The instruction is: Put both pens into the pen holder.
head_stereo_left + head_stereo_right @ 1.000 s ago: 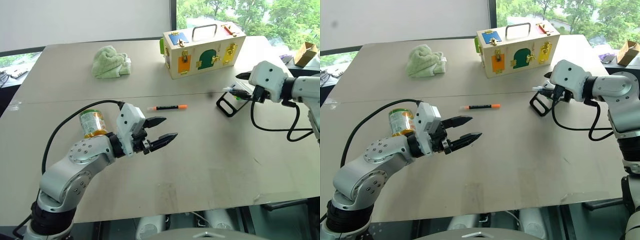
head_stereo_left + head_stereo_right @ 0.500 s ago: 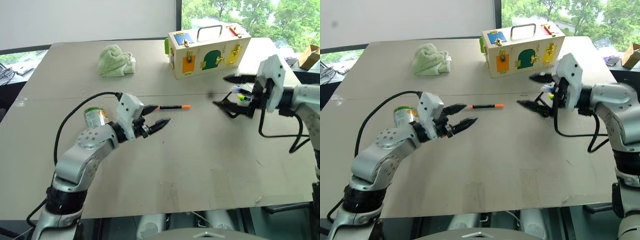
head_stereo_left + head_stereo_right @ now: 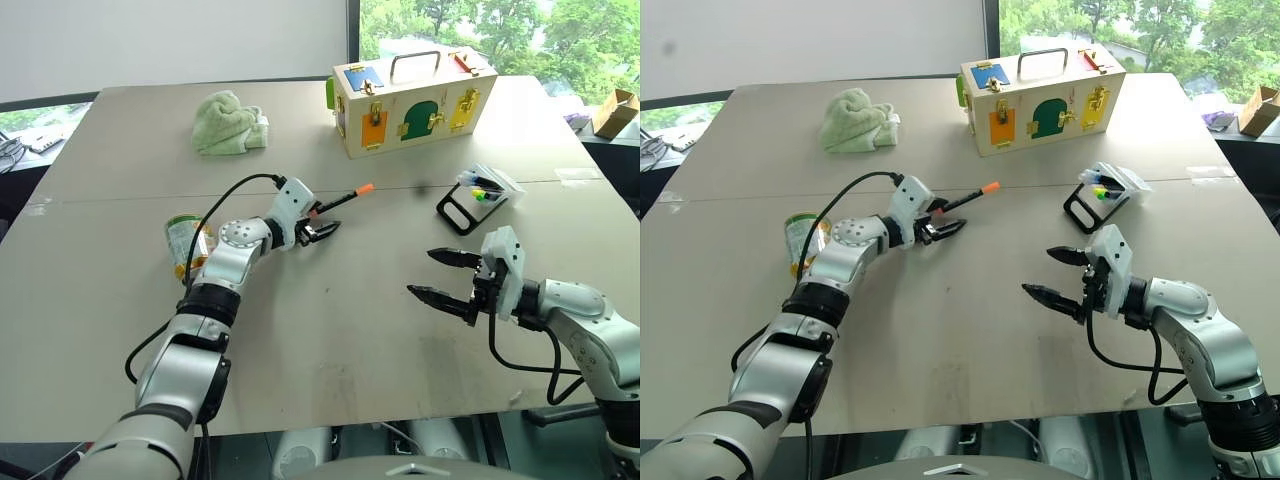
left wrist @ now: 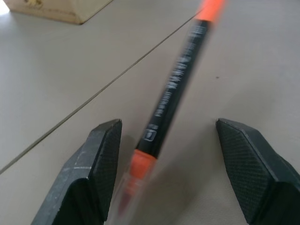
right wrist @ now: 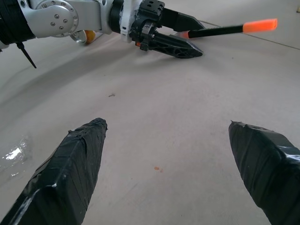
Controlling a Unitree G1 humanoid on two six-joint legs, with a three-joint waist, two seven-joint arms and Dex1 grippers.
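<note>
A black pen with orange ends lies on the table, slanting toward the wooden box. My left gripper is open around its near end. In the left wrist view the pen runs between the two spread fingers and sits closer to one of them, not pinched. The pen holder, a small clear tray on a black looped frame, stands at the right with colourful markers in it. I cannot tell the other pen apart among them. My right gripper hovers open and empty over the table, nearer me than the holder.
A wooden box with coloured doors and a handle stands at the back. A green cloth lies at the back left. A can lies beside my left forearm. A cardboard box sits beyond the table's right edge.
My left gripper has reached forward and down until the pen's near end lies between its fingers. My right gripper has opened wider and drawn back and down from the holder.
</note>
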